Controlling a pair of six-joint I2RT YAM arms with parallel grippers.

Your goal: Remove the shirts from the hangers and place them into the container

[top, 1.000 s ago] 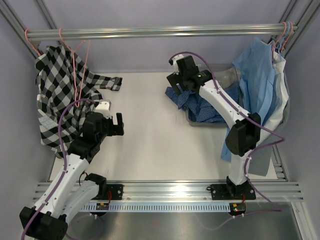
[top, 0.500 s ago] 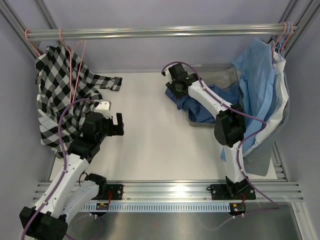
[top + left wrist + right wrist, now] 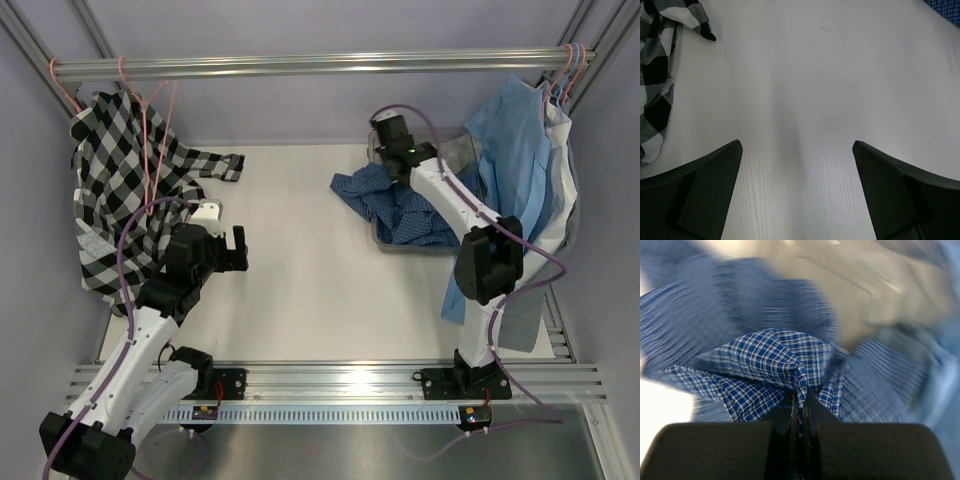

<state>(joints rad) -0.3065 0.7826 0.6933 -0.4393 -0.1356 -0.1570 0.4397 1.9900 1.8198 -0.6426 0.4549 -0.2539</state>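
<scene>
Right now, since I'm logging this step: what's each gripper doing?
Left gripper: open, holding nothing.
Right gripper: shut on the dark blue shirt.

Container: clear plastic, grey tint.
Draped over its left rim: dark blue shirt, fine white check (the right wrist view shows the grid sharply only at centre frame; the rest is blurred).
Far left of the container: check shirt, bold black-and-white squares. Hangers there: pink wire.
Just right of the container: hanging garments, plain light blue, then white, then grey at the lowest hem.
Worktop under the container: white, faint grain.
Arms: white links, black joints; cables purple.
Left pincer: matte black.
</scene>
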